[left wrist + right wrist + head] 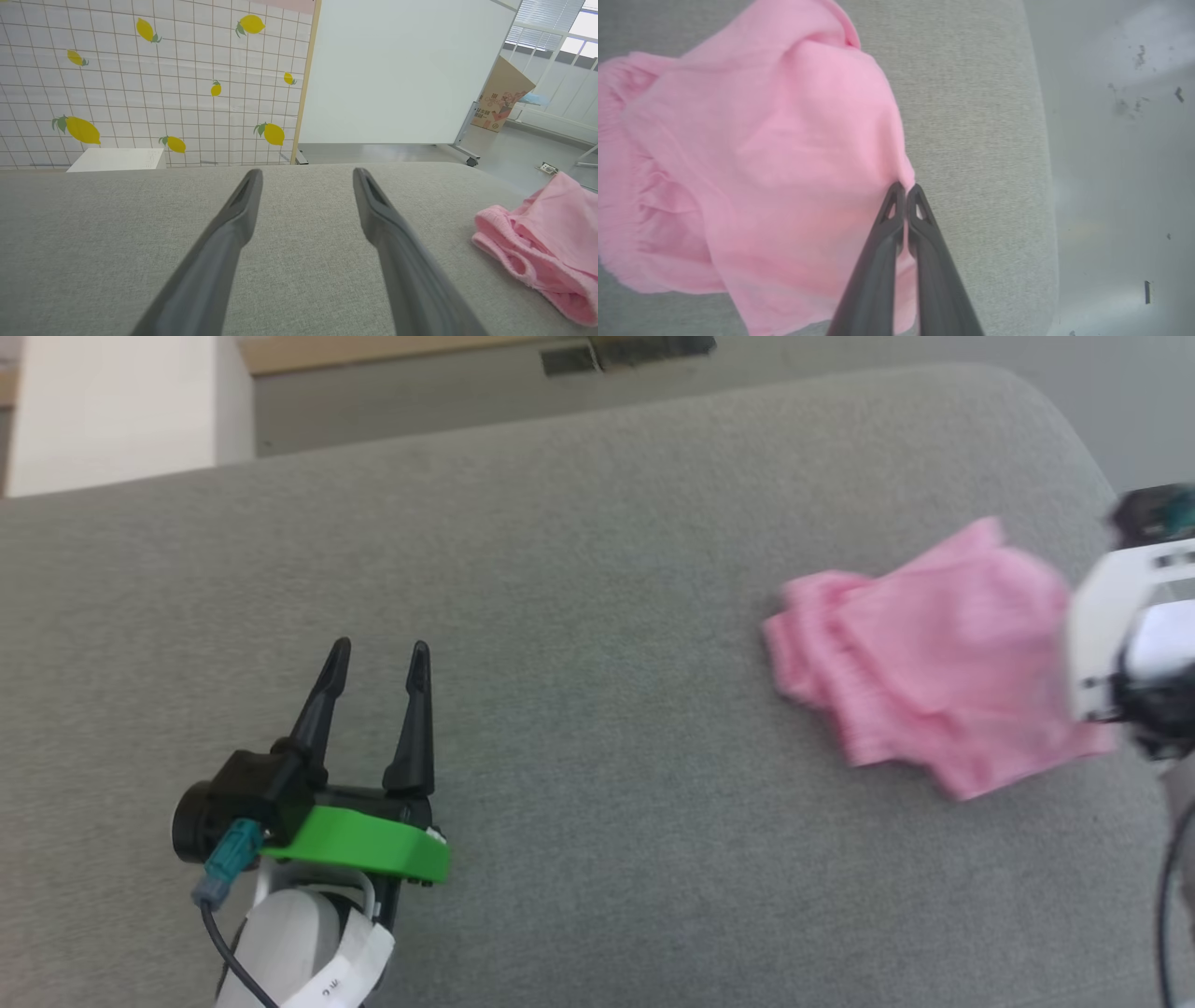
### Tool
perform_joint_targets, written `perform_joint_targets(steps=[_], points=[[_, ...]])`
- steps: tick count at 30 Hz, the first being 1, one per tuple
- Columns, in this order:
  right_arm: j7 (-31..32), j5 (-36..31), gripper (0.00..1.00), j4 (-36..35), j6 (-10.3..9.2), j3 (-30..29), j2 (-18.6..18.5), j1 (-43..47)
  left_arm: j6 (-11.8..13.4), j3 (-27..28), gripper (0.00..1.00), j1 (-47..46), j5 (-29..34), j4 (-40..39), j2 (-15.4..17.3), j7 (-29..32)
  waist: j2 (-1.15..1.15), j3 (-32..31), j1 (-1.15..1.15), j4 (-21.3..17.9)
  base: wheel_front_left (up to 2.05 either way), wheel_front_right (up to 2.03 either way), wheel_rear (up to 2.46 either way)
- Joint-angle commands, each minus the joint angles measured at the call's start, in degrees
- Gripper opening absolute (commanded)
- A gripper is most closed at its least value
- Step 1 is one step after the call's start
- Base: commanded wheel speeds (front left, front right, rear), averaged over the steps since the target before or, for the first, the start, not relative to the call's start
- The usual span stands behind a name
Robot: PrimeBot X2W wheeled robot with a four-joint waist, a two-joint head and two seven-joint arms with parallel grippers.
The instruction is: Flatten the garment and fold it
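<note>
The garment is a crumpled pair of light pink shorts lying on the grey cushion at the right. Its gathered waistband faces the left arm. My right gripper is shut, pinching the fabric's right edge, and the garment bunches up to the left of the fingers. The right wrist housing stands blurred over the garment's right side. Far to the left of the garment, my left gripper hovers open above bare cushion. Nothing lies between its fingers, with the garment off to their right.
The grey cushion has a rounded far-right corner, and its right edge drops to a grey floor. Behind it are a lemon-patterned tiled wall, a whiteboard on wheels and a cardboard box.
</note>
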Motion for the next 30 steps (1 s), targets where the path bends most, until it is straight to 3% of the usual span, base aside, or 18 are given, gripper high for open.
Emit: perform_joint_targets(steps=[1,7,17,19,25,30], points=[[-1.5,-2.6,0.0,0.7,-0.08,-1.9,-0.4,-1.8,-0.4,0.1,1.0,-0.9,0.9,-0.1,1.0,-0.2,-0.01,3.7,0.0,-3.1,0.0,0.0,0.0],[-7.1,-13.2,0.0,3.3,-0.08,-10.9,0.4,-5.0,-0.5,0.0,1.0,-2.5,1.5,-1.3,3.2,-0.1,-0.01,7.9,0.0,-3.7,0.0,0.0,0.0],[-14.3,-22.7,0.0,6.4,-0.08,-23.2,6.7,-8.8,-0.4,-0.1,1.0,-4.6,1.8,-3.9,5.4,1.3,-0.01,11.9,0.0,-3.0,0.0,0.0,0.0],[-15.8,-23.6,1.0,7.0,-0.08,-24.7,7.5,-8.9,-0.3,0.0,1.0,-4.5,1.6,-3.6,5.4,1.2,-0.01,11.1,0.0,-2.7,0.0,0.0,0.0],[-20.9,-22.4,1.0,7.6,-0.08,-26.0,8.1,-7.5,0.0,-0.1,1.0,-3.2,0.4,-1.5,4.1,0.5,-0.01,5.9,0.0,-0.9,0.0,0.0,0.0],[-26.3,-14.9,1.0,5.7,-0.08,-22.5,8.5,-3.7,0.4,-0.3,1.0,-0.8,-0.8,0.6,2.4,0.0,-0.01,0.3,0.0,1.2,0.0,0.0,0.0]])
